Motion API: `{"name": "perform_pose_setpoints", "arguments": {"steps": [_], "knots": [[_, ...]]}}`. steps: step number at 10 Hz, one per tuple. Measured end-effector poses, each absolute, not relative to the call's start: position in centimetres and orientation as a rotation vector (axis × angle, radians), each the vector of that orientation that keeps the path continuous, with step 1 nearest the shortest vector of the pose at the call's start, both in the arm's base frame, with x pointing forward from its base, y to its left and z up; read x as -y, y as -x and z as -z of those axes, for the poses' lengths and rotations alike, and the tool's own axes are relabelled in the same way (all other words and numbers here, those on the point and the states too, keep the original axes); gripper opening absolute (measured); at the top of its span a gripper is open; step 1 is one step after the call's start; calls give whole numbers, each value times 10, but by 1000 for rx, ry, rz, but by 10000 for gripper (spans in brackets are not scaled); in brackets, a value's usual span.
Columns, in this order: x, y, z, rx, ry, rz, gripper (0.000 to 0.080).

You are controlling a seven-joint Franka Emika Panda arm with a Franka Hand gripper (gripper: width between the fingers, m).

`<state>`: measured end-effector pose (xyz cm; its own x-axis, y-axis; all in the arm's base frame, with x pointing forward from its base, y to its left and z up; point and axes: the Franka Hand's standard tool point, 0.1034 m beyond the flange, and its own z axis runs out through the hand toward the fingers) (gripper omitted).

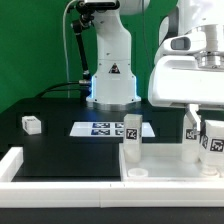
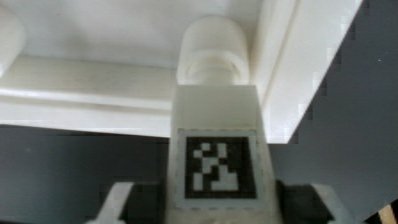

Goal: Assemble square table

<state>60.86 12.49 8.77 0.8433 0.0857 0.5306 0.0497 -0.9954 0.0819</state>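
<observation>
The white square panel (image 1: pixel 165 166) lies at the front on the exterior view's right. Two white legs stand upright at its corners. My gripper (image 1: pixel 198 128) is shut on another tagged white leg (image 1: pixel 211 142) and holds it upright over the panel's right part. In the wrist view the held leg (image 2: pixel 217 130) runs out from between my fingers (image 2: pixel 132 205), its tag facing the camera. Its far end is at the panel's corner. A fourth loose leg (image 1: pixel 31 125) lies on the black table at the left.
The marker board (image 1: pixel 104 128) lies flat in the middle of the table, in front of the robot base (image 1: pixel 110 75). Long white border bars (image 1: pixel 20 165) run along the front and left edges. A green wall stands behind.
</observation>
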Motion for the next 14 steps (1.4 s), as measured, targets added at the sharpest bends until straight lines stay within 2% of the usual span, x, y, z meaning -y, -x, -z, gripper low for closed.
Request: {"name": "perform_pose_setpoints", "arguments": {"steps": [4, 5, 6, 7, 8, 14], "knots": [[-125, -609, -86, -111, -2953, -852, 290], [-125, -609, -86, -111, -2953, -852, 355], [-125, -609, -86, -111, -2953, -851, 518], [-125, -609, -86, -111, -2953, -851, 518], [-125, -608, -86, -111, -2953, -851, 622], [-125, -608, -86, -111, -2953, -851, 648]]}}
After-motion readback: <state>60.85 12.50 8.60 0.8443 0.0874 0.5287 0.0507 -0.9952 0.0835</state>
